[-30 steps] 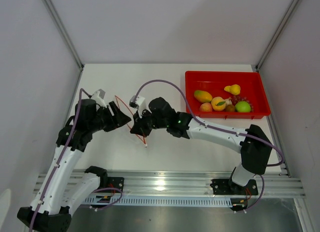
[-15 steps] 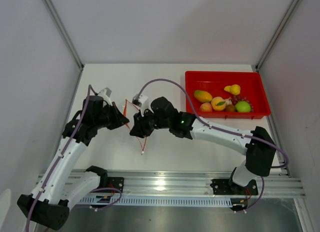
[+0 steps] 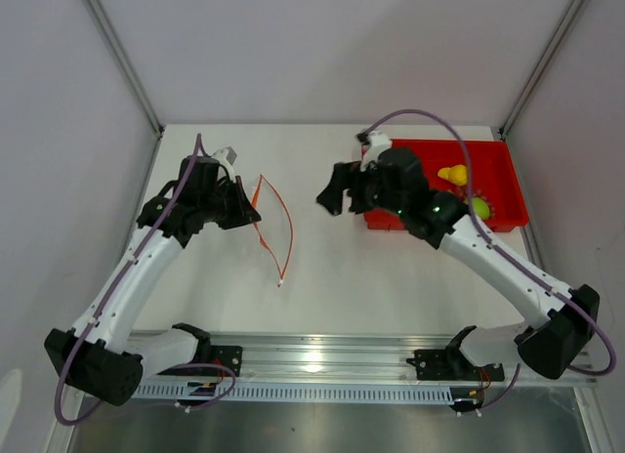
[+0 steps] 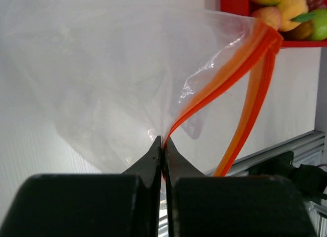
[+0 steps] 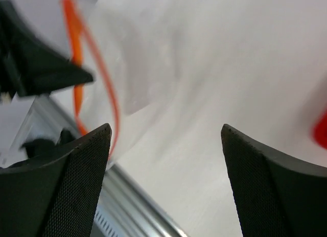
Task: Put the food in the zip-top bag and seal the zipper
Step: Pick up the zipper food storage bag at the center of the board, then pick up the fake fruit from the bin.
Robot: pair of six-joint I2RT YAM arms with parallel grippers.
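The right gripper [image 5: 164, 129] is hanging over the white table [image 5: 230, 68], fingers spread wide with nothing between them. Further left, the blurred clear zip-top bag [image 5: 138, 68] is showing its orange-red zipper [image 5: 113, 101] curving, with the left gripper's [image 5: 76, 76] dark tip meeting that strip.

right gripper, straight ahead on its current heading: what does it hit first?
The right gripper probably meets the red bin of food first. The gap before it looks free; height unclear.
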